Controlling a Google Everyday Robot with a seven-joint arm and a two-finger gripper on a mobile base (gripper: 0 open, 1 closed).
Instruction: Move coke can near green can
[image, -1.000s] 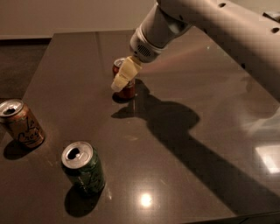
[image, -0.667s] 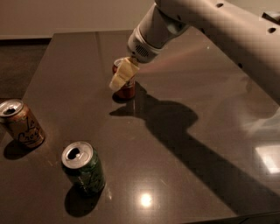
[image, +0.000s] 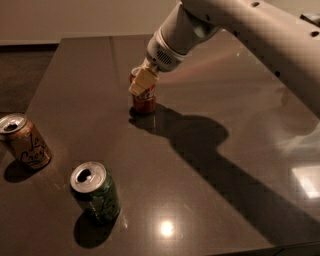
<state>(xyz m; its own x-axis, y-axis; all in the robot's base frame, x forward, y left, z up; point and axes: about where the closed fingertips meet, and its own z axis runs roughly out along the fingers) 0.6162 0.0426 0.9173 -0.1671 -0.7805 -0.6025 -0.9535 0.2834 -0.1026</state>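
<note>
The red coke can stands upright on the dark table, left of centre towards the back. My gripper comes down from the upper right and is closing on the can's upper part. One cream finger lies across its front; the other is hidden behind it. The can's base rests on the table. The green can stands upright near the front left, well apart from the coke can.
A tan-orange can stands at the left edge of the table. The arm crosses the upper right and casts a long shadow over the table's right half. The table's front edge runs along the bottom right.
The gripper and the coke can have barely moved, staying at about the same spot on the table. The other two cans have not moved.
</note>
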